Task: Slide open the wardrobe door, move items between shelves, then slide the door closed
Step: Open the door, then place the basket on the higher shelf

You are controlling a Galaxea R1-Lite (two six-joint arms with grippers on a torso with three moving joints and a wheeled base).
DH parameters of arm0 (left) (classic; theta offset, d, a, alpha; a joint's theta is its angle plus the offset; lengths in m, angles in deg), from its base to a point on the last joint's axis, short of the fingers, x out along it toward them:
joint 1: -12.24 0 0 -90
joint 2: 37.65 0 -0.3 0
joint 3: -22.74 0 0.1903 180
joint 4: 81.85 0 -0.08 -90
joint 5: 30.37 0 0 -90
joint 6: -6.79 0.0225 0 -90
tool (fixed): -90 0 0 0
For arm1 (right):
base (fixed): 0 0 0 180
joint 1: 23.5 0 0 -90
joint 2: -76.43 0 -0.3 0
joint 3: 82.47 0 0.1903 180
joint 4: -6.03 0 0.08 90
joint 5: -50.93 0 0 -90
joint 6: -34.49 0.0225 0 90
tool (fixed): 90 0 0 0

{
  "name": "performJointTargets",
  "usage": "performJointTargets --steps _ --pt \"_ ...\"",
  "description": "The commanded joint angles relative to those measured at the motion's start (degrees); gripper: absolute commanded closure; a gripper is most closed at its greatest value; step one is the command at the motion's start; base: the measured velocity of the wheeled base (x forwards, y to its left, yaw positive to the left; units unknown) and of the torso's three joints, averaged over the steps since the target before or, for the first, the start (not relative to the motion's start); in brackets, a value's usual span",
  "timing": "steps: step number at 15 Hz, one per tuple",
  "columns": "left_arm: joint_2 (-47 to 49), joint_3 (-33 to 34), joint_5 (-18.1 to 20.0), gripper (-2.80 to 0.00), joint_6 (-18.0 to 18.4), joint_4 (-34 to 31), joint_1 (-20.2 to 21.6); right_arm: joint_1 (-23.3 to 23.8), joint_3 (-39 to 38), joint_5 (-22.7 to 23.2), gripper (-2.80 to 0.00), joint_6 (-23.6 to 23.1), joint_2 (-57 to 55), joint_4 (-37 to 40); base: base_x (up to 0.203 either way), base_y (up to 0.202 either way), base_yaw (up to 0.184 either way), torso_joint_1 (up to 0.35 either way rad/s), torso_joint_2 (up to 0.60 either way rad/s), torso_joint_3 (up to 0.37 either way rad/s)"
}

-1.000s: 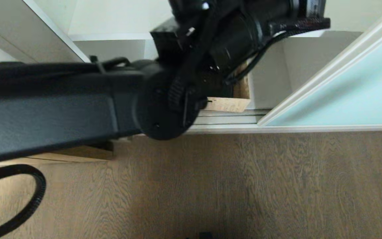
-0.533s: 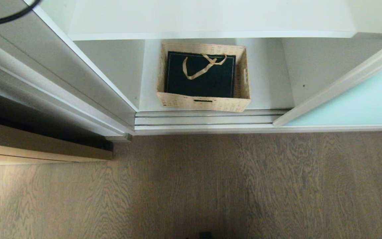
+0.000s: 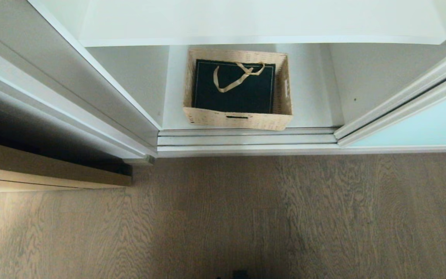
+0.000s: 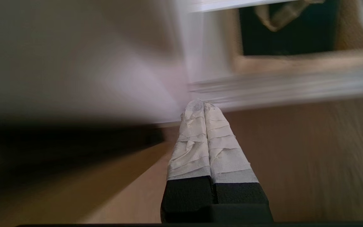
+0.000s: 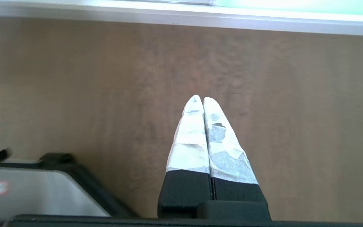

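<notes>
The wardrobe stands open in the head view. A tan wicker basket (image 3: pixel 237 119) sits on the lower white shelf (image 3: pixel 309 101), and a flat dark green gift bag (image 3: pixel 234 93) with a gold ribbon handle lies inside it. The frosted blue-green sliding door (image 3: pixel 420 126) is pushed over to the right. Neither arm appears in the head view. My left gripper (image 4: pixel 204 102) is shut and empty above the floor, pointing at the wardrobe's bottom track, with the basket (image 4: pixel 295 61) and bag (image 4: pixel 291 37) beyond it. My right gripper (image 5: pixel 199 98) is shut and empty over the floor.
An upper white shelf (image 3: pixel 246 23) overhangs the basket. The metal floor track (image 3: pixel 246 140) runs along the wardrobe's front. A grey side panel (image 3: pixel 52 77) and a light wood cabinet front (image 3: pixel 52 174) stand on the left. The robot's base (image 5: pixel 27 189) is beside the right gripper.
The left arm, which filled the head view a second ago, has swung out of it. The sliding door's edge has moved further right, widening the opening.
</notes>
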State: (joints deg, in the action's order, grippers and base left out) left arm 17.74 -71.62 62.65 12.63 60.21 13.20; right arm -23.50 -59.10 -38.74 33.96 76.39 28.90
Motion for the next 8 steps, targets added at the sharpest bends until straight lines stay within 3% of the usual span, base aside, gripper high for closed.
performJointTargets --steps 1,3,5,7,8 --pt "-18.2 10.6 0.3 0.00 -0.5 0.3 4.4 0.2 0.0 0.0 0.00 -0.1 0.0 0.0 0.000 0.000 0.000 0.000 0.00 0.000" --pt "-27.8 18.4 1.1 0.00 -1.2 0.6 5.8 0.2 0.0 0.0 0.00 -0.1 0.0 0.0 0.000 0.000 0.000 0.000 0.00 0.000" --pt "-35.2 23.4 4.6 0.00 -2.9 0.5 6.7 0.2 0.0 0.0 0.00 -0.1 0.0 0.0 0.000 0.000 0.000 0.000 0.00 0.000" --pt "-38.8 24.0 11.0 0.00 -4.9 0.4 6.9 0.2 0.0 0.0 0.00 -0.1 0.0 0.0 0.000 0.000 0.000 0.000 0.00 0.000" --pt "-39.0 23.8 11.7 0.00 -5.5 1.1 7.0 0.2 0.0 0.0 0.00 -0.1 0.0 0.0 0.000 0.000 0.000 0.000 0.00 0.000"
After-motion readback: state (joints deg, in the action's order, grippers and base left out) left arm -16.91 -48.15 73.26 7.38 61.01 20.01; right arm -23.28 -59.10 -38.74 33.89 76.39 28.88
